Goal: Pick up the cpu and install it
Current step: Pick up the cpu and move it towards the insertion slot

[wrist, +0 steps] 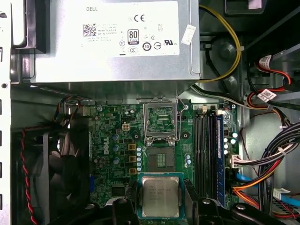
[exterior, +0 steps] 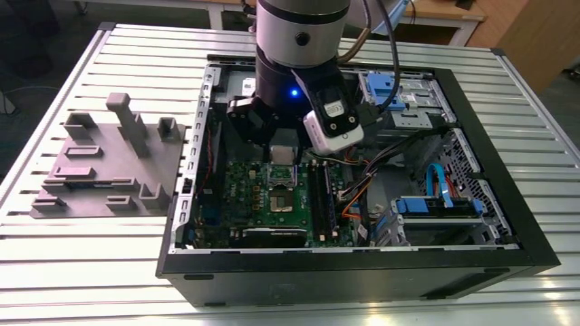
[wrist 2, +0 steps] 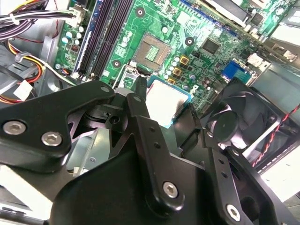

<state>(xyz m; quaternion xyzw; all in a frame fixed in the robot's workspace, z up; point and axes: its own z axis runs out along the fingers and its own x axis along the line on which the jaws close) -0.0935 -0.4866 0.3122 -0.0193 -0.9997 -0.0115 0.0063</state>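
Right, starting from the exterior view's left: the purple-grey tray (exterior: 109, 163) with its upright blocks sits on the slatted table (exterior: 91, 265), just beside the open computer case (exterior: 363, 275). Inside the case lies the green motherboard (exterior: 240, 197), and my arm hangs over it. The hand (wrist: 161, 208) is closed on the cpu (wrist: 161, 196), pinching it by two opposite edges, metal top up, flat and clear of the board. The socket (wrist: 161, 159) is empty and its retaining frame (wrist: 161, 119) is swung open. The chip hovers just beside the socket rather than over it. Further towards the exterior view's right come the memory slots (exterior: 324, 197), loose cables (exterior: 399, 144) and a blue drive bracket (exterior: 435, 207). I judge the pick-up done and the carry to the socket in hand. Seating the chip calls for it to be squared over the socket, level, and let down gently, since the contacts look easy to damage.
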